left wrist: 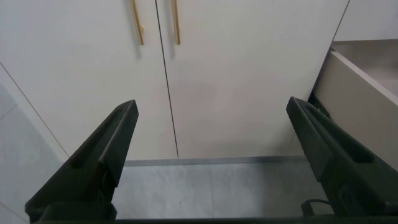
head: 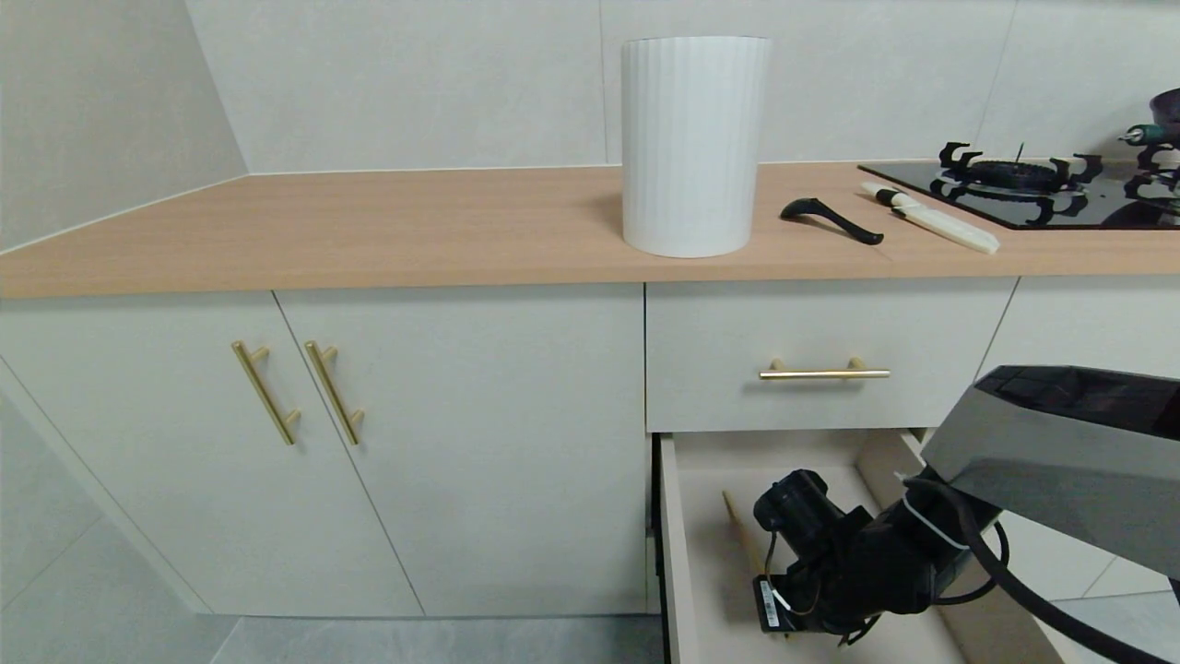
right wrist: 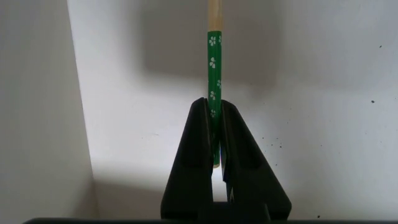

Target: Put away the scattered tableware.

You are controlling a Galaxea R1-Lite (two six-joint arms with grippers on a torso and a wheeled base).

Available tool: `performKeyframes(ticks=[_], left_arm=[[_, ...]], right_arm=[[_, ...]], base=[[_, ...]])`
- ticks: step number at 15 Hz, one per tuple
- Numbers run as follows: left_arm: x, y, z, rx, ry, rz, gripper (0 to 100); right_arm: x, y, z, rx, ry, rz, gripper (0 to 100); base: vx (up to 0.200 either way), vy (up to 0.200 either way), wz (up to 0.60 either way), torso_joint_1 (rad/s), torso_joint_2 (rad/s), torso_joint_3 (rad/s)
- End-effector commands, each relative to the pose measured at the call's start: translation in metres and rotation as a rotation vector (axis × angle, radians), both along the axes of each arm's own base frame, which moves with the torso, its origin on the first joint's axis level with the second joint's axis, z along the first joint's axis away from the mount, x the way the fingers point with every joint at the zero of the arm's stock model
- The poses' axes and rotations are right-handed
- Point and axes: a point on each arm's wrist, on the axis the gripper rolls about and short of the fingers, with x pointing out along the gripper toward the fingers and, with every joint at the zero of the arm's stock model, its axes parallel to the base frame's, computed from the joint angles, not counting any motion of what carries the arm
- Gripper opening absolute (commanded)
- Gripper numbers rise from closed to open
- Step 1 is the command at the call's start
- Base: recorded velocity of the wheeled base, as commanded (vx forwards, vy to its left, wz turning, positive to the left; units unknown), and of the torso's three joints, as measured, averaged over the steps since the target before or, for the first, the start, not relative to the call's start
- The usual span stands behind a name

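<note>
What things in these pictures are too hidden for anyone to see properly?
- Head view: whatever is inside the tall white ribbed container; its own wall hides it.
- Right wrist view: the near end of the green white-patterned wooden chopstick; the right gripper covers it.
- Head view: the dark round thing behind the black hob; the picture's edge cuts it off.

Wooden chopstick (right wrist: 214, 56), green-banded with white clover print at one end, was noted inside the open drawer (head: 670, 553), pinched between the fingers of the right gripper (right wrist: 214, 109). Black-handled utensil (head: 830, 219) and white knife (head: 933, 219) were recorded flat on the countertop (head: 415, 231), near each other, not touching.
</note>
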Motion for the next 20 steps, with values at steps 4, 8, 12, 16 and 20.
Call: performKeyframes(ticks=[4, 8, 12, 16, 20], left_arm=[[0.0, 0.0, 0.0, -0.001, 0.002, 0.0, 100], [0.0, 0.0, 0.0, -0.001, 0.002, 0.0, 100], [0.0, 0.0, 0.0, -0.001, 0.002, 0.0, 100], [0.0, 0.0, 0.0, 0.0, 0.002, 0.0, 100], [0.0, 0.0, 0.0, 0.0, 0.002, 0.0, 100]], right_arm=[[0.0, 0.0, -0.002, -0.002, 0.003, 0.001, 0], [0.0, 0.0, -0.002, -0.003, 0.002, 0.0, 100], [0.0, 0.0, -0.001, -0.003, 0.002, 0.0, 100], [-0.003, -0.003, 0.032, 0.031, -0.061, 0.0, 100], [-0.026, -0.029, 0.14, 0.116, -0.205, -0.027, 100]], base=[[0.0, 0.0, 0.0, 0.0, 0.0, 0.0], [0.0, 0.0, 0.0, 0.0, 0.0, 0.0], [0.0, 0.0, 0.0, 0.0, 0.0, 0.0], [0.0, 0.0, 0.0, 0.0, 0.0, 0.0], [0.0, 0.0, 0.0, 0.0, 0.0, 0.0]])
